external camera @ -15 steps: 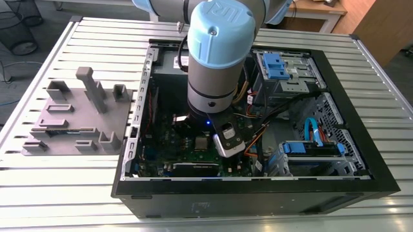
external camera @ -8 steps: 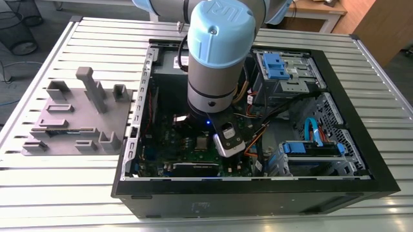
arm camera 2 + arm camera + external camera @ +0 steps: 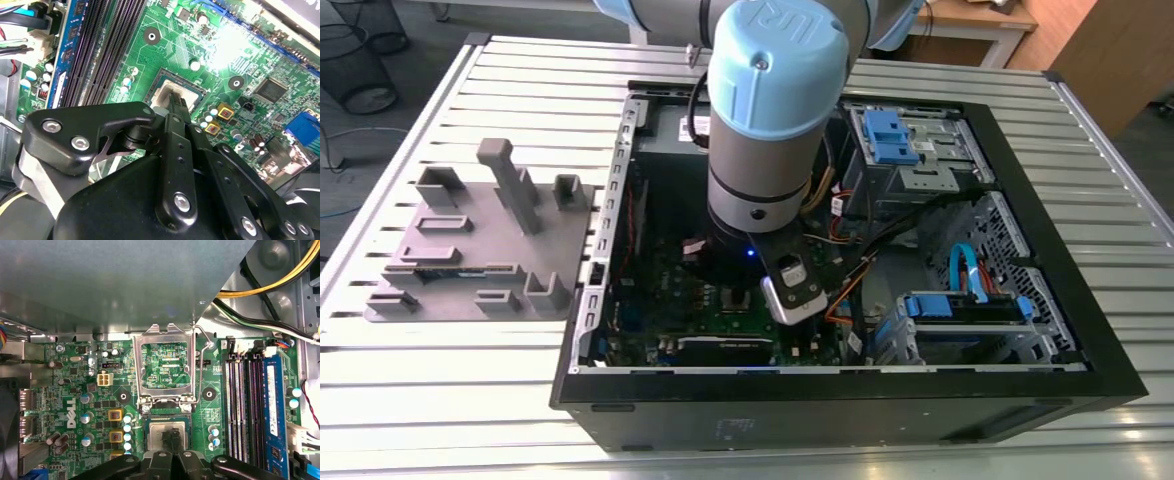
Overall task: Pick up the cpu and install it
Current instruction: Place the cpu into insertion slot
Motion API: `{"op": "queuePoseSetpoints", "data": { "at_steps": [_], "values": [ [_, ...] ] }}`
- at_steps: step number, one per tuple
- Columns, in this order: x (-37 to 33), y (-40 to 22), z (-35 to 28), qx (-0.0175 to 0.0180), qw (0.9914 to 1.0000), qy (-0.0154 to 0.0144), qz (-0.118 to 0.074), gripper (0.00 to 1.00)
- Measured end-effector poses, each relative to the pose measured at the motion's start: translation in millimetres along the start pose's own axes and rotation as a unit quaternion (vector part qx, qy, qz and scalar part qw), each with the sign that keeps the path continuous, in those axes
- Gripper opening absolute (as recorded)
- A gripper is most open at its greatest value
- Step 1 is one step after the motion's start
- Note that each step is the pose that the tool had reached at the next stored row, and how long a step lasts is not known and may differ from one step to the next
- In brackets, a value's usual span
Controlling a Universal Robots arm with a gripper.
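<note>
Tool [image 3: 170, 436] over cpu [image 3: 156, 433], flat in socket [image 3: 164, 75]

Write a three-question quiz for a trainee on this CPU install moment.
1. True or false: the socket's cover frame is folded shut over the cpu.
2. The gripper is nearest to: A the cpu, B the blue memory stick, C the yellow cables.
3. Fill in: in the exterior view the grey parts tray lies on the computer case's ____ side.
Key: 1 false, it stands open; 2 A; 3 the exterior view's left.
</note>
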State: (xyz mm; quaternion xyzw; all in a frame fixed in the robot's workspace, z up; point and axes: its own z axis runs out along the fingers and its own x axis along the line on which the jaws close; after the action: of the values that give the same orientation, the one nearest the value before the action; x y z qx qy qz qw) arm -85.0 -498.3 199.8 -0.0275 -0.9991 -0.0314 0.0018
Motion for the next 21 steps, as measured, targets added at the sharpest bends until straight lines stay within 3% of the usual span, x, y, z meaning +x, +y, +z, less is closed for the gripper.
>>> {"op": "queuePoseSetpoints", "data": {
  "at_steps": [6, 9, 13, 21],
  "values": [
    [0.0, 0.0, -0.4, 0.0, 1.0, 0.0, 0.001, 0.11],
    [0.0, -0.1, 1.1, 0.0, 0.99992, -0.0008, 0.013, 0.11],
    [0.1, -0.1, 1.8, 0.0, 0.99988, -0.001, 0.015, 0.11],
    [1.9, -0.7, 7.2, 0.0006, 0.99988, -0.0007, 0.015, 0.11]
  ]
}}
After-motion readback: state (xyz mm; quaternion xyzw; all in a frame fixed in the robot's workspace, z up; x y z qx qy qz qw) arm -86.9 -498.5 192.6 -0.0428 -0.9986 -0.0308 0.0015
